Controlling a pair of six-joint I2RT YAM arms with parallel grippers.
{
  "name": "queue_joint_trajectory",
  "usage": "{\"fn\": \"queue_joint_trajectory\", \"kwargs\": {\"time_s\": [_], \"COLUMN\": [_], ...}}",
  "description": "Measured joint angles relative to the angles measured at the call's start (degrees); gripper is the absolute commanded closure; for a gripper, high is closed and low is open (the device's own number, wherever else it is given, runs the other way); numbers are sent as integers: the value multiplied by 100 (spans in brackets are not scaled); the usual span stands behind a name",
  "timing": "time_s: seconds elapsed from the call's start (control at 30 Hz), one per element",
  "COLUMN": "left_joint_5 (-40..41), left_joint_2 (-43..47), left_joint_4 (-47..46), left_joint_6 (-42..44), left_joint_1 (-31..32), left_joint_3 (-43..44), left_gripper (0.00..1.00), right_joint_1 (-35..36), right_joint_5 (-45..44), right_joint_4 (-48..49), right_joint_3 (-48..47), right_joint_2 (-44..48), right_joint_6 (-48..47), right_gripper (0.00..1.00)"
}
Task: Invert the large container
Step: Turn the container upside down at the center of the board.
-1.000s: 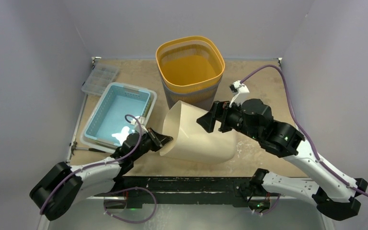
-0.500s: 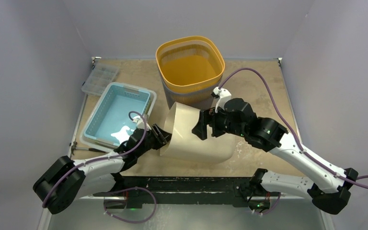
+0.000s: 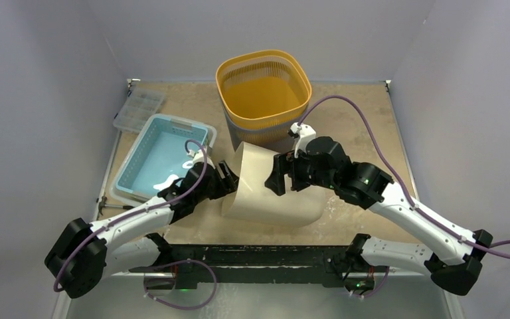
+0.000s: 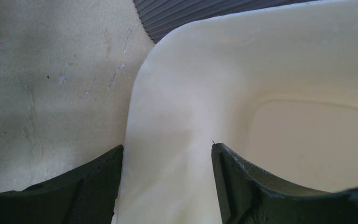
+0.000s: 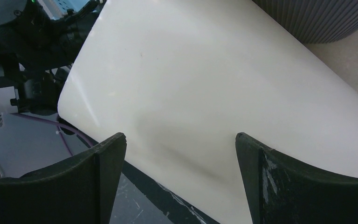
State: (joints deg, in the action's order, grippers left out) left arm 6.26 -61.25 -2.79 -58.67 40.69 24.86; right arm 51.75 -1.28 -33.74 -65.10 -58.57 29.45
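The large container [image 3: 285, 196] is a cream plastic bin lying on its side, mouth turned left. My left gripper [image 3: 229, 181] is at that mouth and stands open; in the left wrist view the left gripper [image 4: 168, 151] straddles the rim wall of the container [image 4: 205, 93], one finger outside, one inside, without squeezing. My right gripper [image 3: 273, 178] hovers at the upper side wall, open. The right wrist view shows the right gripper [image 5: 179, 137] spread wide above the smooth outer wall of the container [image 5: 205, 70], nothing between the fingers.
A tall yellow slatted basket [image 3: 263, 93] stands just behind the container, its grey ribbed lower wall [image 5: 321, 18] close by. A light blue tub [image 3: 163, 159] sits to the left, with a clear compartment box [image 3: 138, 109] beyond it. A black strip [image 3: 259, 256] runs along the near table edge.
My left gripper has opened off the container's rim, which it pinched a second ago. The right arm has come down closer to the container, which still lies on its side.
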Motion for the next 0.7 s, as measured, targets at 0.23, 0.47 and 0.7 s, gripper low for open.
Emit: {"fn": "queue_joint_trajectory", "kwargs": {"time_s": [0.23,0.47,0.7], "left_joint_5": [7,153,385], "left_joint_2": [-382,-496,-463], "left_joint_4": [1307,2262,3064], "left_joint_6": [433,802,1040], "left_joint_1": [2,11,22], "left_joint_3": [1119,1930,2295], "left_gripper": [27,26,25], "right_joint_1": [0,0,-2], "right_joint_5": [37,28,-120], "right_joint_4": [26,83,190], "right_joint_3": [79,157,164], "right_joint_2": [-92,-330,-369], "right_joint_6": [-22,-55,-85], "right_gripper": [12,14,14]}}
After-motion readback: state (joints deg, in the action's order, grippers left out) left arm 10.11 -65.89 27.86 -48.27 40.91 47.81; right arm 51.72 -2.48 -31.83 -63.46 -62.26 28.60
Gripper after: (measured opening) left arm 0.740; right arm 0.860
